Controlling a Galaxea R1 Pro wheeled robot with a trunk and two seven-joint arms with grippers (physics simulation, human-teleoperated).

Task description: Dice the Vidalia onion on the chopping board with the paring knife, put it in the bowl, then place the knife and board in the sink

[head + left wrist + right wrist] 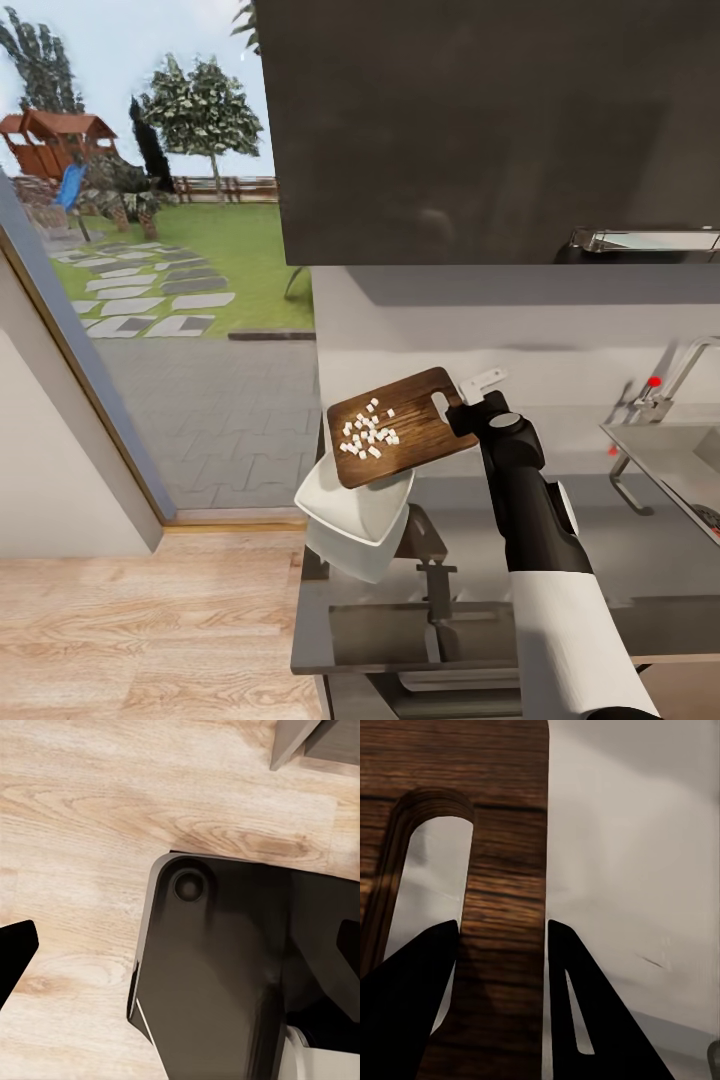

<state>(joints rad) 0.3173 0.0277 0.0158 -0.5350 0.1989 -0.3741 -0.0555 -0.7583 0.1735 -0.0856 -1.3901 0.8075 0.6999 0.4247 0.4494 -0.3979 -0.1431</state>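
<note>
while right fingers clamp the chopping board at its slot end, tilted above the bowl

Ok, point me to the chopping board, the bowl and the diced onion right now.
chopping board (420,425): head view, bare wood beside the slot hole end.
bowl (345,500): head view, white wall below the board's low edge.
diced onion (368,432): head view, middle of the white pile on the board.

The brown rectangular chopping board is dark-grained matt wood. The white squarish bowl looks smooth, glossy. The grey steel sink shines; the countertop is smooth.
</note>
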